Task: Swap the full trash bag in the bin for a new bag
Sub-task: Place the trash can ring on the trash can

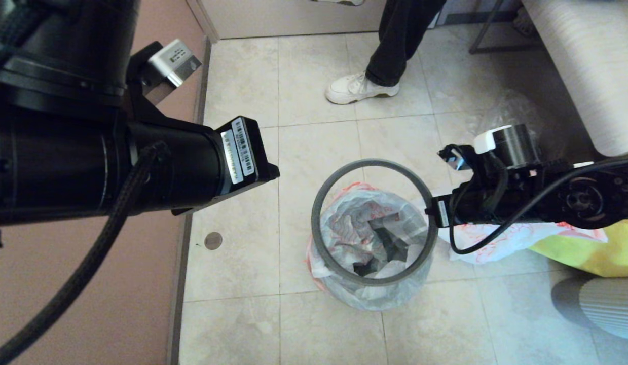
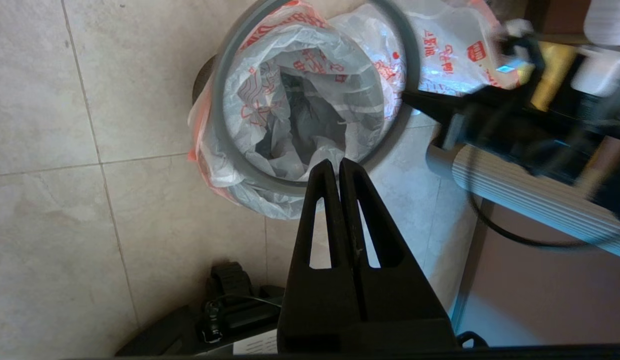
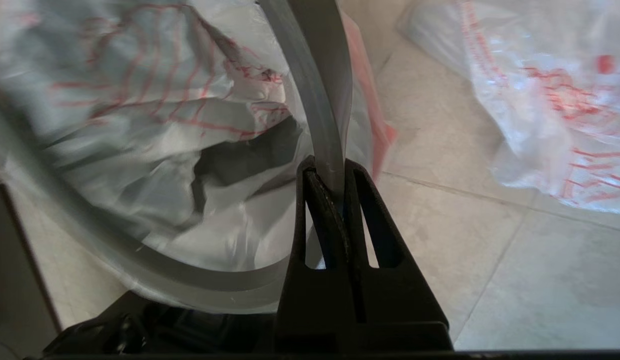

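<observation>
The bin (image 1: 395,296) stands on the tiled floor, lined with a thin white bag with red print (image 1: 354,228). The bag's orange-edged top drapes over the wall, and I see no bottles in it. My right gripper (image 3: 330,170) is shut on the dark grey ring rim (image 1: 344,170), which it holds tilted just above the bin's mouth. A like bag with red print (image 1: 496,238) lies on the floor right of the bin, under the right arm; its contents do not show. My left gripper (image 2: 336,165) hangs shut and empty above the floor left of the bin.
A person's legs and white shoe (image 1: 359,88) stand beyond the bin. A clear plastic bag (image 1: 511,109) and a yellow fabric bag (image 1: 597,248) lie at the right. A pink wall (image 1: 90,294) runs along the left. A ribbed grey object (image 1: 602,304) sits at lower right.
</observation>
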Controlling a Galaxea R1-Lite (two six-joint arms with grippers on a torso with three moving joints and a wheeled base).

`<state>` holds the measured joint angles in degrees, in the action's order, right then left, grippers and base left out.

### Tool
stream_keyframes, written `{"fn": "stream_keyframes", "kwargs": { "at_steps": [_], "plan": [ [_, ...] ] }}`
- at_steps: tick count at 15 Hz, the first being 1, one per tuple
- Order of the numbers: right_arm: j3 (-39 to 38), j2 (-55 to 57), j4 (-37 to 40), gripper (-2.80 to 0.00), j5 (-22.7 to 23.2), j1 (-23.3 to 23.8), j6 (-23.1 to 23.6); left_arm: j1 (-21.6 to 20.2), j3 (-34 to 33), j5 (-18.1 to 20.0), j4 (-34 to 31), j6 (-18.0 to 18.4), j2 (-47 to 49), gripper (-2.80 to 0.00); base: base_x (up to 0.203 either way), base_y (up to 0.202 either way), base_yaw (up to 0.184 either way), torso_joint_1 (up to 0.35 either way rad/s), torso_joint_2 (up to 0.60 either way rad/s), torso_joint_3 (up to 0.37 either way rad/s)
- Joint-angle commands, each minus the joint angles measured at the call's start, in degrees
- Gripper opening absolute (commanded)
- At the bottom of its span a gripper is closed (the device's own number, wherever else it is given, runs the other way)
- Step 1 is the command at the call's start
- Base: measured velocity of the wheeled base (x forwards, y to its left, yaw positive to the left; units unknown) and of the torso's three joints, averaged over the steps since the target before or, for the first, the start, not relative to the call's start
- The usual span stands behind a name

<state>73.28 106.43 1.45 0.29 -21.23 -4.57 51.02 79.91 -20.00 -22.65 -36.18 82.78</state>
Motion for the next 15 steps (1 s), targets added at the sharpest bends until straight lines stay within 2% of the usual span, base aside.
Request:
{"fn": "stream_keyframes", "kwargs": {
  "at_steps": [1, 7, 15],
  "plan": [
    [2.3, 6.0, 0.1, -2.8, -0.2, -0.4, -0.1, 0.0, 0.0, -0.2, -0.1, -0.3, 0.9, -2.8, 0.0, 0.0, 0.0, 0.0, 0.0, 0.0],
    [7.9, 12.3, 1.6, -2.8, -3.7, -0.4, 0.1, 0.1, 0.1, -0.2, -0.1, -0.3, 0.7, -2.8, 0.0, 0.0, 0.0, 0.0, 0.0, 0.0],
    [7.4, 8.3, 3.3, -2.8, -5.9, -1.3, 0.9, 0.1, 0.2, -0.2, -0.1, -0.3, 0.4, -2.8, 0.0, 0.0, 0.0, 0.0, 0.0, 0.0]
  ]
}}
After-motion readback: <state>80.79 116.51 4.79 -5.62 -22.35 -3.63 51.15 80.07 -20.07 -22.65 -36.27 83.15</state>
